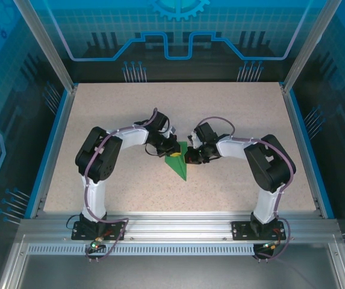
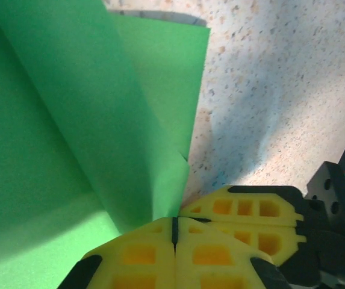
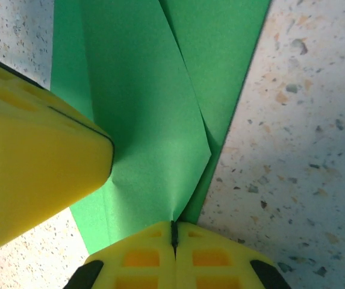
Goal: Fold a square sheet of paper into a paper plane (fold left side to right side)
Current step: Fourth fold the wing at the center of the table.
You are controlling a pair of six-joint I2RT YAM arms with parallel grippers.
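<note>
Two black-and-white arms, left arm and right arm, meet at the middle of my speckled beige desk. Between them lies the paper, bright green and folded to a slim dart whose point aims toward the near edge. I see the left jaws pressed fully together, their yellow grid-moulded pads pinching a raised flap of smooth matte paper with one sharp diagonal crease. The right jaws are closed just as tight, nipping the corner of a lifted flap where layers overlap. Both grips sit just beside each other at the dart's wide far end.
</note>
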